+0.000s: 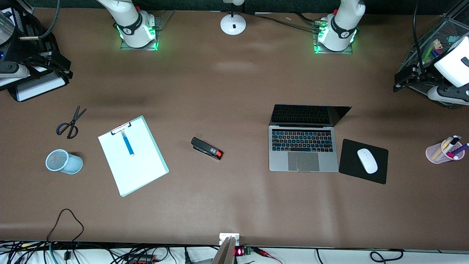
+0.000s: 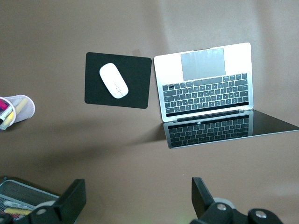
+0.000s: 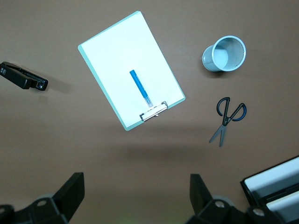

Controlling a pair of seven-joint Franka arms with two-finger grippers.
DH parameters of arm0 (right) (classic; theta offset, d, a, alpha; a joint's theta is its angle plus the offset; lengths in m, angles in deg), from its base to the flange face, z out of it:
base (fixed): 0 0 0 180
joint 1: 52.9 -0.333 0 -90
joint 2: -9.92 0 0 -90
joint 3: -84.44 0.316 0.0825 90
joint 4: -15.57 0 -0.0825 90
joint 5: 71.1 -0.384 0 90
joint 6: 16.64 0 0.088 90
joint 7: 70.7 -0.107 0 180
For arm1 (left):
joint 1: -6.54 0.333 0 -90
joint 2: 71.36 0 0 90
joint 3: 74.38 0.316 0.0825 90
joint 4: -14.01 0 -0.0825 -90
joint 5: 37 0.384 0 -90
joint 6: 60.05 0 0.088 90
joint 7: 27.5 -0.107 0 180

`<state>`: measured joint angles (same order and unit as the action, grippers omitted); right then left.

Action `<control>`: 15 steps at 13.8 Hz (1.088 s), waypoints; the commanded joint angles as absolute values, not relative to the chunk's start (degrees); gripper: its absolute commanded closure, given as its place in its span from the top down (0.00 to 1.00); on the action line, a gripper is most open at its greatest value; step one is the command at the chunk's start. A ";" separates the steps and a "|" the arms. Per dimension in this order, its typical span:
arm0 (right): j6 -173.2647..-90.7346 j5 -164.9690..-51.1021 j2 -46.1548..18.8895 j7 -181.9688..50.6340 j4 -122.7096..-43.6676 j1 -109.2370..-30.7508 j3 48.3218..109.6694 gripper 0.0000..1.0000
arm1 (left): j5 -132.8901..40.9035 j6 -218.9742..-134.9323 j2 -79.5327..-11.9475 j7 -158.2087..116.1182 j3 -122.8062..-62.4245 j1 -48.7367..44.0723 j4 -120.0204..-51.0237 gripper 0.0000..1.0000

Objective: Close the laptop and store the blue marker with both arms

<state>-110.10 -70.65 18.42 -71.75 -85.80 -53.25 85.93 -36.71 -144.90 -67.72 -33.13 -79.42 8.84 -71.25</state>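
The silver-grey laptop (image 1: 303, 150) stands open on the table toward the left arm's end, keys lit and screen dark; it also shows in the left wrist view (image 2: 205, 79). The blue marker (image 1: 128, 143) lies on a white clipboard (image 1: 132, 161) toward the right arm's end; it also shows in the right wrist view (image 3: 140, 87). My left gripper (image 2: 138, 196) is open and empty, held high at the left arm's end of the table. My right gripper (image 3: 137, 191) is open and empty, held high at the right arm's end.
A light-blue mesh cup (image 1: 64, 161) stands upright beside the clipboard, near black scissors (image 1: 71, 123). A black stapler (image 1: 207, 148) lies mid-table. A white mouse (image 1: 367, 160) sits on a black mouse pad (image 1: 377, 172). A pink pen cup (image 1: 436, 154) and a mesh tray (image 1: 450, 29) stand at the left arm's end.
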 commanded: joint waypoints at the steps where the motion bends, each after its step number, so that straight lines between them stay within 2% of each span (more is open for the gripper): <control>1: -109.37 -71.19 18.01 -71.49 -84.63 -53.07 86.11 1.00 | -37.09 -145.22 -67.41 -34.09 -79.48 8.74 -70.98 1.00; 6: -109.46 -71.19 17.66 -71.31 -84.54 -52.98 86.11 1.00 | -37.09 -145.04 -67.49 -33.91 -79.56 8.74 -70.98 1.00; 7: -109.46 -71.19 17.48 -71.31 -84.54 -52.98 86.11 1.00 | -37.09 -145.04 -67.49 -34.00 -79.56 8.74 -70.89 0.91; 9: -109.37 -71.19 17.39 -71.31 -84.80 -53.07 86.11 1.00 | -37.09 -145.04 -67.32 -34.26 -79.56 8.56 -70.89 0.62; 12: -109.63 -71.19 15.81 -71.31 -85.15 -53.07 86.11 1.00 | -37.35 -145.04 -66.18 -34.09 -79.65 8.30 -70.27 0.28; 15: -110.85 -71.01 13.44 -71.31 -85.33 -53.25 86.20 1.00 | -37.44 -143.99 -66.18 -33.56 -79.65 8.04 -70.36 0.05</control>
<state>-110.22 -70.65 15.08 -71.75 -85.83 -53.29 85.98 -36.83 -144.88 -66.48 -33.24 -79.82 8.41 -71.25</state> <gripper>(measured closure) 0.000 0.846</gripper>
